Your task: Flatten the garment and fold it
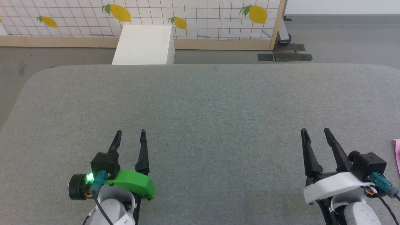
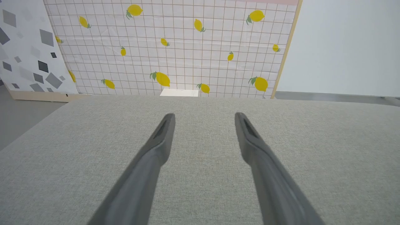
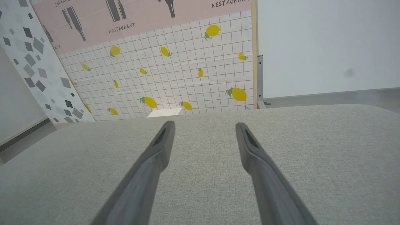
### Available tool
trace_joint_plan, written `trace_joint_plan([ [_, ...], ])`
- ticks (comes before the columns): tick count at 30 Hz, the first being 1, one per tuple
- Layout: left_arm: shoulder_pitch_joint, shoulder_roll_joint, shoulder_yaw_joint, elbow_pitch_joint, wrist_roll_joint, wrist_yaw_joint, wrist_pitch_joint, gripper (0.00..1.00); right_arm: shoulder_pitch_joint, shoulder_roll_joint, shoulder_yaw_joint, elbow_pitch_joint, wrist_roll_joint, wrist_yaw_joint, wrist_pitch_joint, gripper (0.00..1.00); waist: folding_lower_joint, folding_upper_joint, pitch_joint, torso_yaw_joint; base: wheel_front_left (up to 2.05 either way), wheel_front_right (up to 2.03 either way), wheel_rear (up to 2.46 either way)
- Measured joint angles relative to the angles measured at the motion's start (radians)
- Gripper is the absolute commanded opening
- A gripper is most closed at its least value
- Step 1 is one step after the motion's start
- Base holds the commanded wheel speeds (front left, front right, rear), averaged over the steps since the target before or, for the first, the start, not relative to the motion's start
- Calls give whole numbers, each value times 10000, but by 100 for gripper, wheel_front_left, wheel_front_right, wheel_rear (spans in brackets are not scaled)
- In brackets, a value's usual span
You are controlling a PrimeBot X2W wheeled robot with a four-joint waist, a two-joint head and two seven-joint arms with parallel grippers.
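Observation:
A sliver of the light pink garment [image 1: 397, 153] shows at the far right edge of the head view, lying on the grey fabric table [image 1: 212, 103]; most of it is out of frame. My right gripper [image 1: 315, 132] hovers open at the lower right, a short way left of that pink edge, with nothing between its fingers. At the lower left my left gripper [image 1: 130, 133] is open and empty too. Both wrist views look along spread fingers, the left gripper [image 2: 204, 116] and the right gripper [image 3: 204, 125], over bare grey cloth.
A white box [image 1: 144, 45] stands on the floor beyond the table's far edge. Behind it is a lemon-patterned panel [image 1: 193, 15] with a wooden frame. Dark metal feet [image 1: 286, 54] sit on the grey floor at the back right.

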Motion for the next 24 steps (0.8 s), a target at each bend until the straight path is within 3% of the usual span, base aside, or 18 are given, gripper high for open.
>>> trace_joint_plan([
  [8, 57, -6, 4, 25, -100, -42, -2, 100, 3, -2, -2, 21, 125, 0, -12, 100, 0, 0, -70, 15, 0, 0, 0],
  [9, 64, -6, 4, 25, -94, -42, 6, 0, 2, 0, 2, 23, 125, 0, -12, 0, 0, 0, -80, 16, 0, 0, 0],
  [24, 80, -6, 54, -178, -33, -42, 226, 0, -1, -2, 17, -75, -13, 0, 138, 0, 0, 0, -114, 14, 0, 0, 0],
])
